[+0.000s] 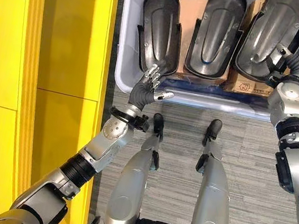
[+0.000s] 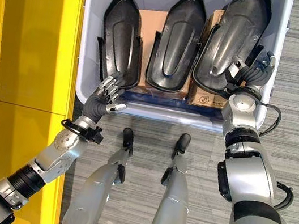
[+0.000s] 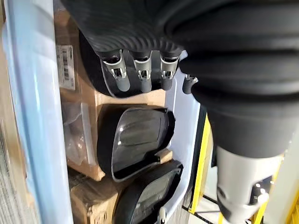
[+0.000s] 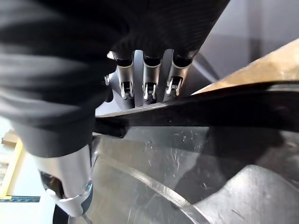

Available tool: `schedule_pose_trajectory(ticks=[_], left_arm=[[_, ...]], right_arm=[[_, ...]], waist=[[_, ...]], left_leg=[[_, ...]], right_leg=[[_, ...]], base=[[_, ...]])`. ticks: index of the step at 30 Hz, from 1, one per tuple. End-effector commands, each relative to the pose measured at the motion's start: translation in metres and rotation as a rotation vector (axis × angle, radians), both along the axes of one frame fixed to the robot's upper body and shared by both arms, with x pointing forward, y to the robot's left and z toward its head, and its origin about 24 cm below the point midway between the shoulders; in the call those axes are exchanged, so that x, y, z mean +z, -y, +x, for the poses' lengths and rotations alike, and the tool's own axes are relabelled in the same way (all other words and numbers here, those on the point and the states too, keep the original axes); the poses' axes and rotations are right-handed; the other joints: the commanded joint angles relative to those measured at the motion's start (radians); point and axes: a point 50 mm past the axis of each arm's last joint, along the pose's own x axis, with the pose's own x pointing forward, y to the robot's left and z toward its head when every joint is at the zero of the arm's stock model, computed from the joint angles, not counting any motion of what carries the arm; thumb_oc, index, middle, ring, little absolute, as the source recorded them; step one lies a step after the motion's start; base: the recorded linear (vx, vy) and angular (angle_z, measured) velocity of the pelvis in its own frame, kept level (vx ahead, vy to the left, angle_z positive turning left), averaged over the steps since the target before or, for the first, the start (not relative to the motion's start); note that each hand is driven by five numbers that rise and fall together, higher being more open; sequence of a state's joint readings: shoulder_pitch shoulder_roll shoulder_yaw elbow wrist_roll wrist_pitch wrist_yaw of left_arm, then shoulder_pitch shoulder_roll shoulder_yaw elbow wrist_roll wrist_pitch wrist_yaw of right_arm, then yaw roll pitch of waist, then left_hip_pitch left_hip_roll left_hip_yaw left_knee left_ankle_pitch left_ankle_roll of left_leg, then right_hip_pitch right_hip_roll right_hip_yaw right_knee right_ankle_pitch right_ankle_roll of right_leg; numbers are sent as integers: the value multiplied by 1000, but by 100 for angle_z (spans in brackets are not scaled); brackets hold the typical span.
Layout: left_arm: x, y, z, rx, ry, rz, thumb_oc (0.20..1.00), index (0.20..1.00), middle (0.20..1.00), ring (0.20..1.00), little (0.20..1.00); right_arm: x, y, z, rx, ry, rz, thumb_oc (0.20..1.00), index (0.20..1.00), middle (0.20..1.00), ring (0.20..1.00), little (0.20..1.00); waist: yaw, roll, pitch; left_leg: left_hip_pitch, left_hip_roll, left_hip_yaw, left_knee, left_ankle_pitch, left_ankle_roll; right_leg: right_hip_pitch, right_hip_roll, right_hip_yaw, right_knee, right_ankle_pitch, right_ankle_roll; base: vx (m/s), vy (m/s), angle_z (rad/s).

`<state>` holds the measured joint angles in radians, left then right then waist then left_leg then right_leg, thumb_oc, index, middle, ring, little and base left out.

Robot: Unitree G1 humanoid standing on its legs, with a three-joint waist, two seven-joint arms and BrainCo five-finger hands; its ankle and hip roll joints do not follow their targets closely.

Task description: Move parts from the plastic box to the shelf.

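Observation:
Three black moulded parts lie side by side in the pale plastic box [image 1: 197,100], resting on cardboard. My left hand [image 1: 146,88] is at the box's front left corner, open, its straight fingers [image 3: 142,77] touching the near end of the left part [image 1: 161,25]. The middle part [image 1: 214,31] lies untouched. My right hand [image 1: 297,61] is at the box's right side, open at the near rim of the right part [image 1: 272,29]. In the right wrist view its fingers [image 4: 149,79] reach to that black rim [image 4: 210,112].
A yellow shelf [image 1: 58,74] runs along the left, close beside the box. Brown cardboard boxes [image 1: 190,9] sit under the parts; one with print [image 1: 246,85] is at the front right. Grey carpet [image 1: 248,140] lies in front of the box.

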<state>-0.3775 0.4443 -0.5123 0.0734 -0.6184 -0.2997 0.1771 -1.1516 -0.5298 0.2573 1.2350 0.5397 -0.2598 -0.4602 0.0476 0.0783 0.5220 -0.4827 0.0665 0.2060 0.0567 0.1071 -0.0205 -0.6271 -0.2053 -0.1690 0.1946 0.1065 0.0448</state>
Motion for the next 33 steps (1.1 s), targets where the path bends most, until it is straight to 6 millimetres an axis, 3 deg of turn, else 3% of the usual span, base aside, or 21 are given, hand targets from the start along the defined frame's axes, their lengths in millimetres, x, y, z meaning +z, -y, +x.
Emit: schedule_pose_trajectory(ticks=[1, 4, 5, 6, 17, 27, 33], left_arm=[[25, 8, -14, -75, 126, -62, 1000, 1000, 1000, 1000, 1000], [26, 10, -13, -85, 130, -60, 1000, 1000, 1000, 1000, 1000], [26, 11, -13, -87, 129, -59, 1000, 1000, 1000, 1000, 1000], [26, 10, -14, -90, 129, -60, 1000, 1000, 1000, 1000, 1000], [21, 8, -15, -108, 106, -54, 1000, 1000, 1000, 1000, 1000], [10, 1, -18, -133, 56, -19, 1000, 1000, 1000, 1000, 1000], [4, -3, -20, -130, 34, -12, 1000, 1000, 1000, 1000, 1000]], right_arm=[[-18, 23, -8, -62, -104, 25, 1000, 1000, 1000, 1000, 1000], [-34, 27, -10, -50, -171, 53, 1000, 1000, 1000, 1000, 1000], [-38, 26, -10, -42, -181, 62, 702, 702, 702, 702, 702], [-43, 27, -11, -37, -200, 64, 213, 213, 213, 213, 213], [-47, 35, -16, -36, -201, 39, 200, 200, 200, 200, 200], [-30, 49, -20, -58, -166, -9, 200, 200, 200, 200, 200], [-21, 40, -16, -18, -111, -22, 200, 200, 200, 200, 200]], waist=[[2, 35, -22], [10, 41, -17], [11, 41, -18], [12, 42, -19], [8, 34, -38], [8, -1, -71], [9, -16, -89]], left_leg=[[-37, 87, -80, 102, -73, -66], [-42, 85, -87, 104, -71, -64], [-40, 84, -86, 103, -71, -63], [-38, 84, -88, 103, -72, -63], [-6, 84, -92, 94, -68, -68], [64, 90, -101, 62, -55, -73], [91, 94, -104, 55, -53, -75]], right_leg=[[-7, -88, 25, 89, -33, 113], [-9, -88, 21, 94, -35, 112], [-7, -87, 21, 93, -36, 111], [-5, -89, 18, 93, -36, 111], [33, -87, 11, 79, -33, 111], [128, -83, -14, 29, -17, 113], [160, -76, -19, 22, -19, 111]], base=[[-28, -6, 4], [-27, -7, 4], [-19, -2, 5], [-19, 1, 4], [-5, 5, 2], [-8, -2, 5], [-1, 0, 1]])
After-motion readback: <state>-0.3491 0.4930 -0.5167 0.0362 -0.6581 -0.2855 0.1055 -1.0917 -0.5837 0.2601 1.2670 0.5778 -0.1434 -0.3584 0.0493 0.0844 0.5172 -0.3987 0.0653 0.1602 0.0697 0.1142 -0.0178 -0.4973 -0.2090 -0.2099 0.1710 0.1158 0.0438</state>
